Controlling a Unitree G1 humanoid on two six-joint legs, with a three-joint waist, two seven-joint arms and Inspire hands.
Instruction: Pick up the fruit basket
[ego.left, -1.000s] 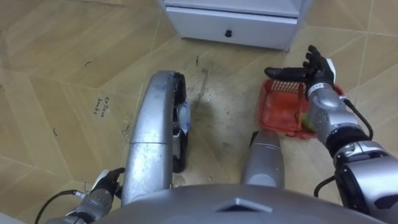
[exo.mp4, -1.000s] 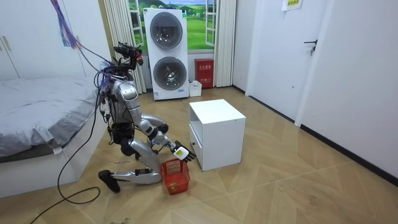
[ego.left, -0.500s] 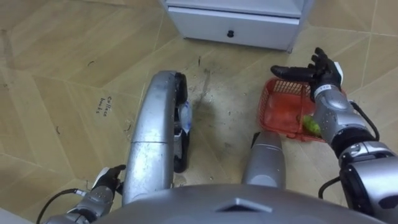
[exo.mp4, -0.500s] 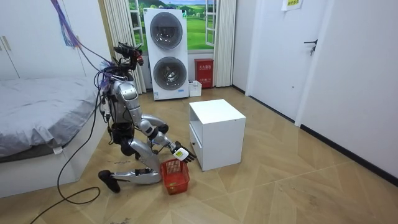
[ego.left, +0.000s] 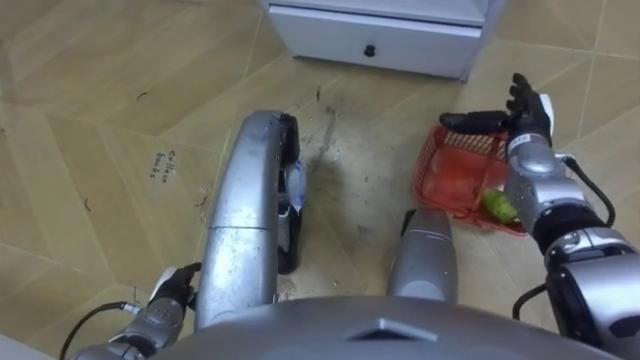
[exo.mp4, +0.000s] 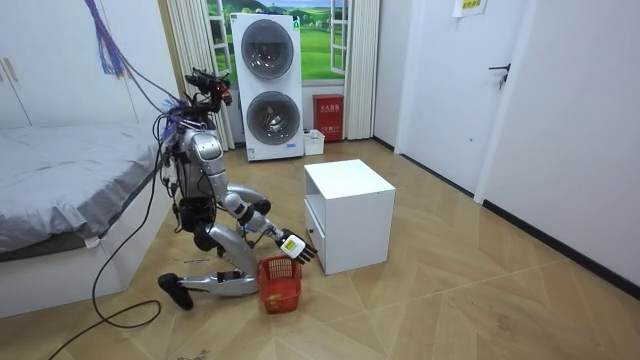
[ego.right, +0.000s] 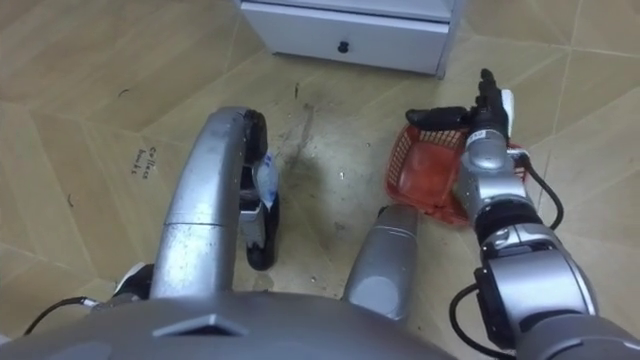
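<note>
fruit basket (ego.left: 432, 170): red, on the floor (ego.left: 100, 100), right of frame, green fruit (ego.left: 497, 207) inside
my right hand (ego.left: 524, 120): fingers straight, apart, above its far rim
my left hand (ego.left: 168, 296): lower left, state i cannot tell

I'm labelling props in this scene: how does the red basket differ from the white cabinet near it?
The fruit basket is red with open mesh walls; the cabinet is white and solid-sided. The basket is open-topped with a green fruit inside; the cabinet shows a drawer front with a dark knob. In the room view the basket stands far lower than the cabinet. Both rest on the wooden floor.
</note>
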